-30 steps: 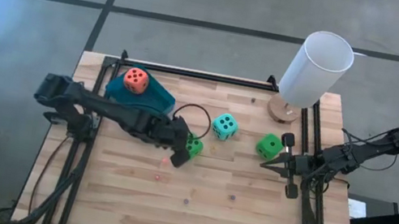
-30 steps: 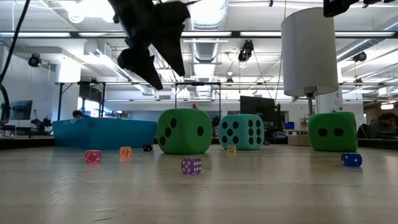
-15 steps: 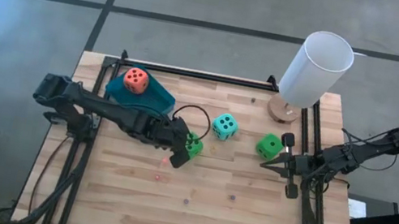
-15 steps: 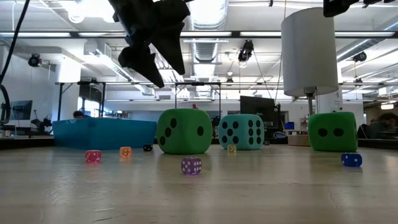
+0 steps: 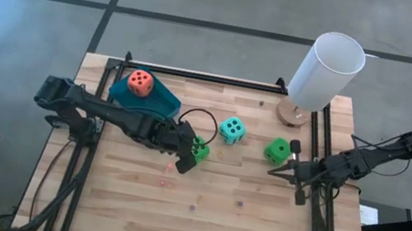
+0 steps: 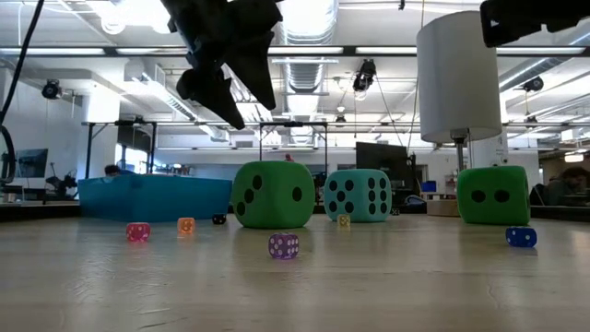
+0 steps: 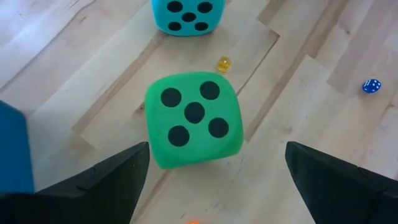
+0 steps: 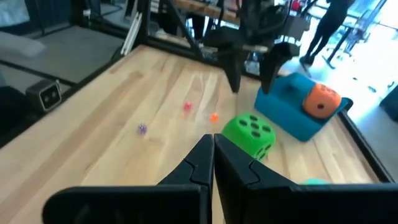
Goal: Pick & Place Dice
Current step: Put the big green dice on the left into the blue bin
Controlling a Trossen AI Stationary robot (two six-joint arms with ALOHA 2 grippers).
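Note:
A bright green die (image 7: 194, 119) rests on the table near its middle, five pips up. My left gripper (image 7: 217, 149) hangs open above it (image 6: 230, 88), one finger to each side, touching nothing. The orange-red die (image 5: 140, 82) sits in the blue tray (image 5: 159, 103) at the far left. The teal die (image 5: 231, 128) and the second green die (image 5: 277, 151) rest on the table further right. My right gripper (image 8: 213, 155) is shut and empty near the table's right edge (image 5: 277, 170), beside the second green die.
A tall white cylinder on a wooden foot (image 5: 326, 69) stands at the far right corner. Several tiny dice lie on the wood: pink (image 6: 137, 231), orange (image 6: 186, 225), purple (image 6: 283, 245), yellow (image 7: 223, 63), blue (image 7: 371, 85). A dark cable loop (image 5: 199, 116) arches in the air at my left gripper.
My right arm has shifted a little at the table's right edge and shows lower in the low view; its gripper stays shut. The dice have not moved.

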